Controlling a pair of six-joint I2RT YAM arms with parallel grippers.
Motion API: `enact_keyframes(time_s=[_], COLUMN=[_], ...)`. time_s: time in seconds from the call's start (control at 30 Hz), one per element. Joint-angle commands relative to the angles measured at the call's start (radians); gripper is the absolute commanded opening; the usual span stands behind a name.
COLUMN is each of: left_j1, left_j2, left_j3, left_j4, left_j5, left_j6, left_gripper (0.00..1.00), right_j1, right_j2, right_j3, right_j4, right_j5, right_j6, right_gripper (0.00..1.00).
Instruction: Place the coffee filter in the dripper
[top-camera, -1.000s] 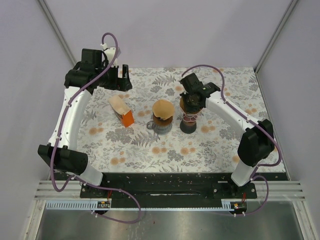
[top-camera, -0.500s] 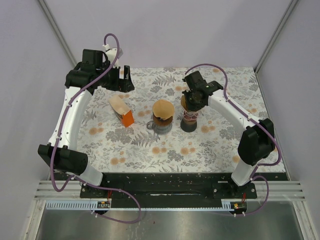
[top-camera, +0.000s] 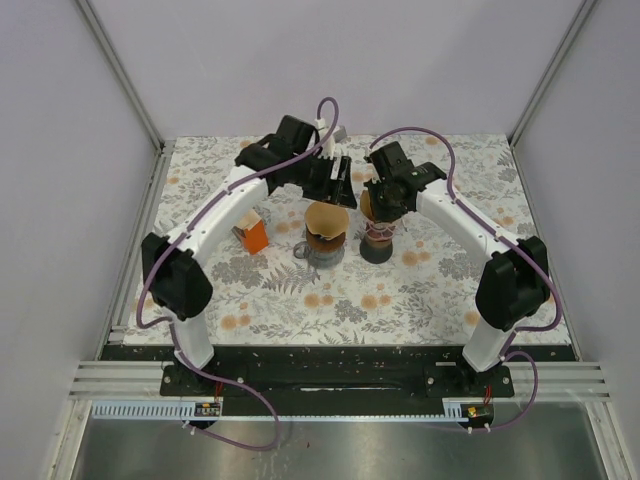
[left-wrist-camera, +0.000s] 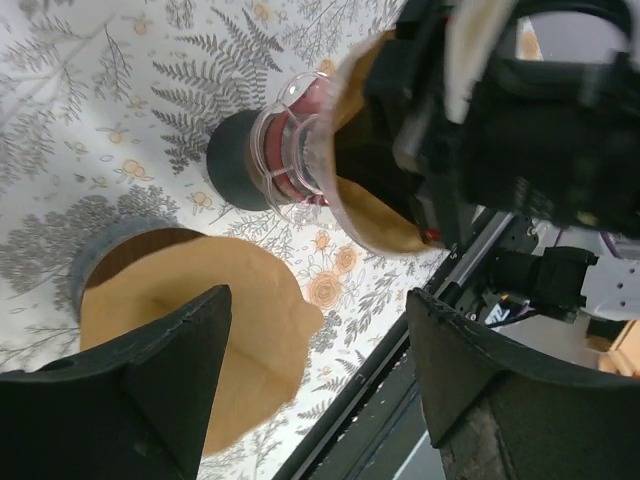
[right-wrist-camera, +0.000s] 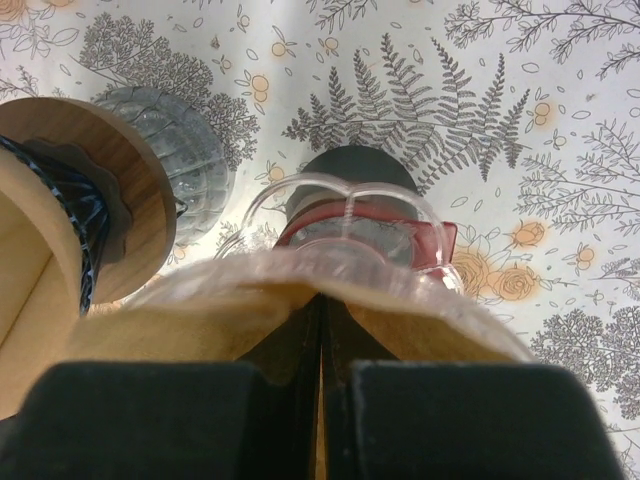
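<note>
Far L on the floral counter you've got an orange holder, partly tucked behind the L arm.

Next over, your left fingers are spread wide apart w/ nothing between them. They hang over the glass vessel near the middle. That vessel has a wood collar and carries its own brown paper cone, sitting open on top. The L wrist cam looks down onto that cone btwn the two fingers.

Just R of the vessel stands the dripper: clear plastic w/ a red part, upright on a round black base. It's close beside the vessel; you can't tell from these views whether they touch.

The coffee filter is down in the dripper's mouth, its brown paper lying vs. the clear wall on both sides. Your right fingers are closed together inside the filter, pressing it, and reach into the dripper from above.

In the top cam the R wrist sits right over the dripper, so most of the filter is hidden there. The two wrists are near each other but apart.
</note>
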Motion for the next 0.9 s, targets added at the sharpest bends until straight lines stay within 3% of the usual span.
enact_keyframes(time_s=[0.0, 0.13, 0.43, 0.7, 0.87], left_j1=[-0.007, -0.019, -0.02, -0.034, -0.037], left_j2=[0.058, 0.129, 0.198, 0.207, 0.207], left_j3=[0.062, 0.125, 0.157, 0.125, 0.117], left_j4=[0.107, 0.117, 0.117, 0.117, 0.101], left_j5=[0.039, 0.018, 0.049, 0.041, 0.0], left_j6=[-0.139, -0.162, -0.213, -0.21, -0.187], left_gripper=[0.71, 0.62, 0.51, 0.47, 0.33], right_j1=[-0.004, -0.004, -0.004, -0.004, -0.006], right_j2=[0.009, 0.009, -0.002, -0.019, -0.049], right_j3=[-0.036, -0.039, -0.053, -0.013, 0.029], right_j4=[0.013, 0.02, 0.029, 0.03, 0.03], right_j5=[-0.018, -0.029, -0.033, -0.038, -0.036], right_j6=[-0.013, -0.016, -0.018, -0.021, -0.031], right_gripper=[0.0, 0.0, 0.0, 0.0, 0.0])
